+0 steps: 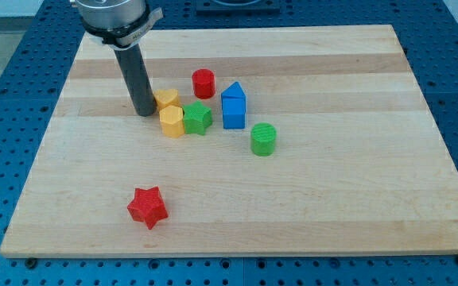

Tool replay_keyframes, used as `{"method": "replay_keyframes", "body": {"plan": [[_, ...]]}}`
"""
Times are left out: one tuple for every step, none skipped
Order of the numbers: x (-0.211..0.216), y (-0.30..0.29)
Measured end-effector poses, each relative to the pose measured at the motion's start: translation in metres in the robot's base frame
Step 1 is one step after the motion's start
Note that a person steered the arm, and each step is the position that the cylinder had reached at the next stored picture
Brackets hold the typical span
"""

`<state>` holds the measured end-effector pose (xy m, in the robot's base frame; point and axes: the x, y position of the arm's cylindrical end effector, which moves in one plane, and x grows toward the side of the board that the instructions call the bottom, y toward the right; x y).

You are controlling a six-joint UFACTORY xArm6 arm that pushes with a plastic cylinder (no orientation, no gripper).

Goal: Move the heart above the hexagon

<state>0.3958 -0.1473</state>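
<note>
A yellow heart (166,98) lies near the board's middle, just above a yellow hexagon (172,122) and touching or nearly touching it. My tip (144,112) rests on the board just left of the heart, close against its left side and up-left of the hexagon. The dark rod rises from the tip to the view's top.
A green star (198,117) sits right of the hexagon. A red cylinder (203,83), a blue triangle (233,91) above a blue cube (234,112), a green cylinder (263,139) and a red star (148,207) lie on the wooden board (356,191).
</note>
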Motion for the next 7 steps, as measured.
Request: {"method": "replay_keyframes", "body": {"plan": [[-0.002,0.014],[-0.002,0.019],[0.017,-0.009],[0.064,-0.057],[0.133,-0.076],[0.180,-0.065],[0.210,-0.033]]}}
